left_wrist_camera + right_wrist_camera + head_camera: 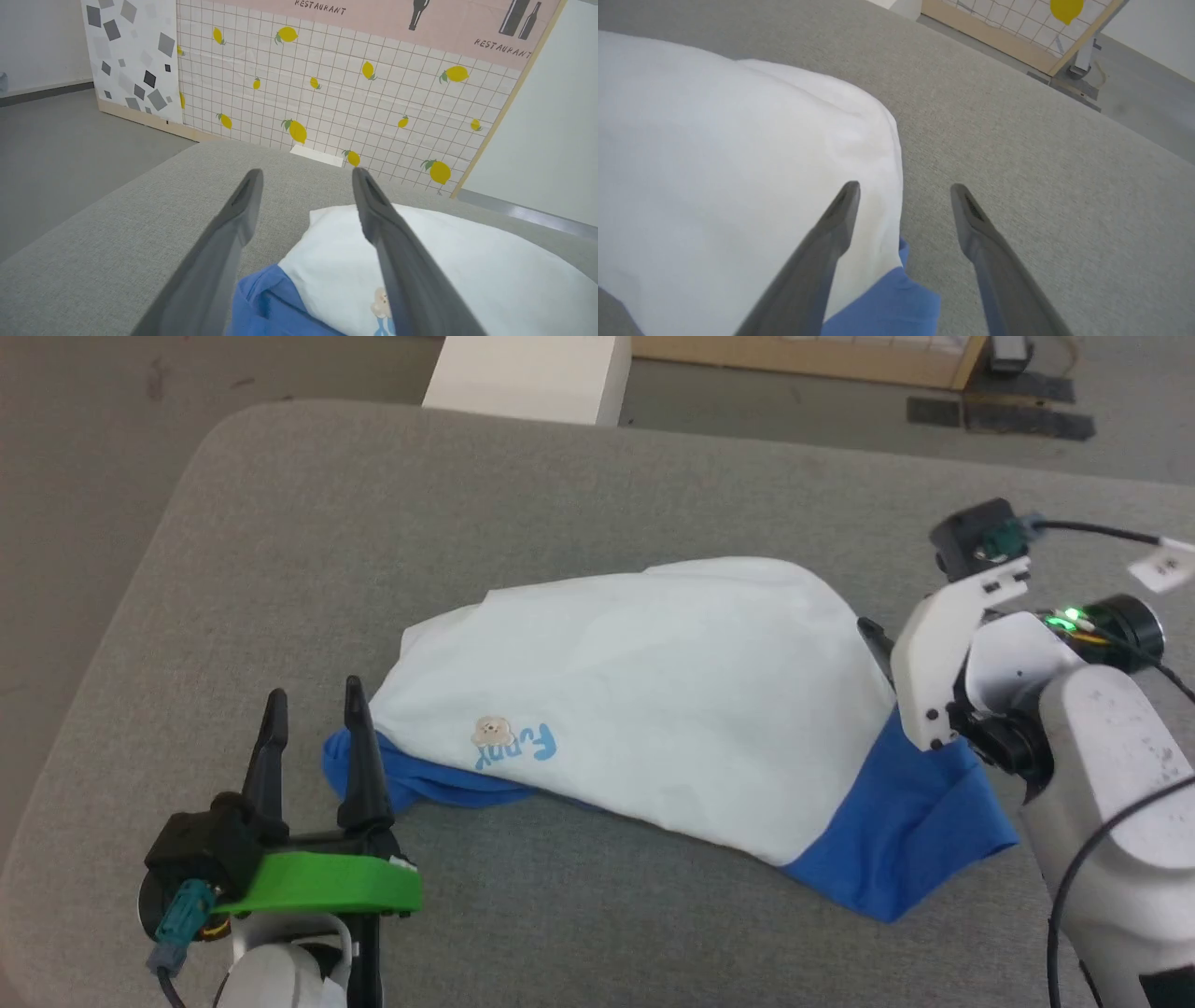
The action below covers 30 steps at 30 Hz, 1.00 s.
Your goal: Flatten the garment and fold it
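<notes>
**Both ends covered.** Your left gripper [315, 691] stood at the near-left end of the garment [653, 691], jaws spread wide and empty, just beside the bunched blue sleeve [420, 789]. Your right gripper [906, 185], likewise spread and holding nothing, hung over the garment's right edge, where the white body met the other blue sleeve [906, 840].

The garment lay in the middle of the grey padded table [373, 523], humped and doubled over itself rather than flat. Its "Funny" lettering [532, 747] faced up near the left end.

The placing looked deliberate, with one gripper at each end, apparently ready to take opposite edges and draw the cloth out. The likeliest hindrance was the fabric itself. Both sleeves sat partly tucked beneath the white body, so a pinch could catch more than one layer.

A white box [532, 373] stood beyond the table's far edge, and a lemon-printed panel [327, 93] stood further back. Both were well apart from the work.
</notes>
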Available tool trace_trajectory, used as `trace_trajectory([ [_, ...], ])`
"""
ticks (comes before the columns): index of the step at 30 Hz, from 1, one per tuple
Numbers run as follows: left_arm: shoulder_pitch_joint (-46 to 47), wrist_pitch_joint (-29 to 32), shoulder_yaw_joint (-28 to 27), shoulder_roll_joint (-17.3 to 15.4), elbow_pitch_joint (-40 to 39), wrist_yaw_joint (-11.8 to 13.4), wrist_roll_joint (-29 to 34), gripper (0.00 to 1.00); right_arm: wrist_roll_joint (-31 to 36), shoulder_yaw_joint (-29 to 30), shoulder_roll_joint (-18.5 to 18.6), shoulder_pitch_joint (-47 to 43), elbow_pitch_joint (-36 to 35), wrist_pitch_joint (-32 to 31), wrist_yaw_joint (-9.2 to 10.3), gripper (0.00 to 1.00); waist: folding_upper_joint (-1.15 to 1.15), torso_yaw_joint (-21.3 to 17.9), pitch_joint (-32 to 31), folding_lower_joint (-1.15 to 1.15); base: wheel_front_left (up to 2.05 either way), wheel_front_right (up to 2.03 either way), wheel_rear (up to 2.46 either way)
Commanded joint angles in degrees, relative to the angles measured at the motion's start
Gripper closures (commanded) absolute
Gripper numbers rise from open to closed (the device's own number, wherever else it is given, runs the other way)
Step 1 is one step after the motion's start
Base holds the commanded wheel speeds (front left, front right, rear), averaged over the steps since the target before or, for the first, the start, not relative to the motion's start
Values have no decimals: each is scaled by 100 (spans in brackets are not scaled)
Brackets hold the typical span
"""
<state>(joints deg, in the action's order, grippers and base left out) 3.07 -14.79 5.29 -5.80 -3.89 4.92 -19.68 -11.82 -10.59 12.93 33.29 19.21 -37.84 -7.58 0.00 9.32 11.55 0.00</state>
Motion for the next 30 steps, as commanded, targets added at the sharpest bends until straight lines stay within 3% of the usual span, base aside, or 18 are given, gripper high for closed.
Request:
trace_trajectory([
  [1,134,-20,-56,57,14,-92,92,0,83,-115,21,175,157,-69,9,0,0,255,309,0,0,0,0],
  [7,282,-20,-200,235,116,-354,308,0,191,-603,32,553,937,-449,9,0,0,391,581,0,0,0,0],
  [11,350,-20,-237,276,167,-434,353,0,-200,-990,70,571,1169,-791,9,0,0,437,667,0,0,0,0],
  [12,358,-20,-231,281,185,-448,354,0,-361,-1046,93,571,1197,-894,9,26,0,443,679,0,0,0,0],
  [13,367,-20,-222,284,195,-459,360,0,-459,-1086,131,588,1189,-937,9,78,0,448,691,0,0,0,0],
  [14,383,-20,-210,287,197,-463,350,0,-543,-1129,205,628,1152,-936,9,100,0,455,706,0,0,0,0],
  [17,426,-20,-132,289,205,-429,260,0,-733,-998,428,777,1079,-811,9,100,0,487,734,0,0,0,0],
  [21,482,-20,-35,290,206,-396,180,0,-634,-393,764,1165,1088,-474,9,100,0,551,785,0,0,0,0],
  [25,528,-20,52,291,240,-383,121,0,42,488,1063,1757,1249,-21,9,100,0,639,877,0,0,0,0],
  [29,548,-20,127,291,293,-353,54,0,955,1119,948,2131,1480,663,9,98,0,716,969,0,0,0,0],
  [30,545,-20,136,291,309,-351,45,0,1013,1140,900,2117,1564,668,9,0,0,718,960,0,0,0,0],
])
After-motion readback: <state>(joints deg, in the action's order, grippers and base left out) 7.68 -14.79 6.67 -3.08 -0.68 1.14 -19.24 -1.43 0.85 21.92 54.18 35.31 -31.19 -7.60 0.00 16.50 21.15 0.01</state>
